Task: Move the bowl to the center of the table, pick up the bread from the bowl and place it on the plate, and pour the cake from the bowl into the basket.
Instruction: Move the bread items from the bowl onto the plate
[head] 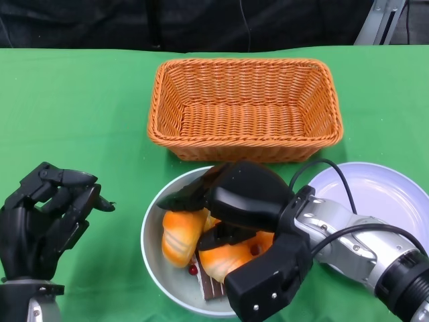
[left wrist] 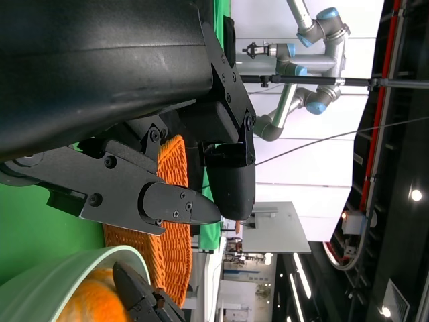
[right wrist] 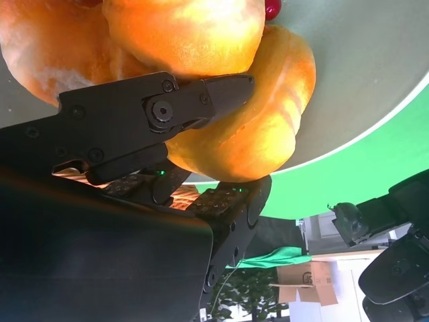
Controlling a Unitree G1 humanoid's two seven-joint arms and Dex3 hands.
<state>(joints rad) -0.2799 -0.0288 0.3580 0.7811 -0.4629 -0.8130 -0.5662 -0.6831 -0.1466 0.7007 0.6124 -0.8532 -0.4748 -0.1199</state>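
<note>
A pale bowl [head: 149,248] sits near the table's front edge, in front of the basket [head: 244,111]. It holds three orange bread rolls, one on the left [head: 179,235], one on the right [head: 231,258] and one partly hidden under my hand, plus a chocolate cake slice [head: 213,288] with a red cherry [head: 193,270]. My right hand [head: 244,198] reaches into the bowl. In the right wrist view its fingers [right wrist: 201,97] are still open around a bread roll [right wrist: 255,127], and the roll still lies in the bowl [right wrist: 362,74]. My left hand [head: 47,215] hovers left of the bowl, holding nothing, fingers loosely bent and apart.
A white plate [head: 382,194] lies to the right of the bowl, partly under my right forearm. The wicker basket [left wrist: 171,235] stands just behind the bowl with nothing visible inside. Green cloth covers the table.
</note>
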